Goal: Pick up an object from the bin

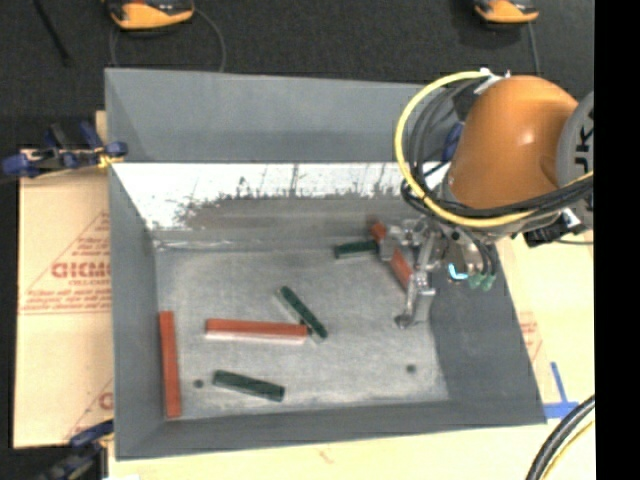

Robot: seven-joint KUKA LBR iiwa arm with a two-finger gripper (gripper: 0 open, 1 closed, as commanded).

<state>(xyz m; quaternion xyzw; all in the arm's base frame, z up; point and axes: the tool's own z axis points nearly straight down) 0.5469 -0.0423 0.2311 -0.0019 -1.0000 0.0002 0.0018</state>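
Claw [411,310] partly hides red stick [400,265]; green stick [352,250] beside

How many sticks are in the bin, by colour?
Red sticks: 3, at left wall, middle, back right
Green sticks: 3, at middle, front, back
Total: 6
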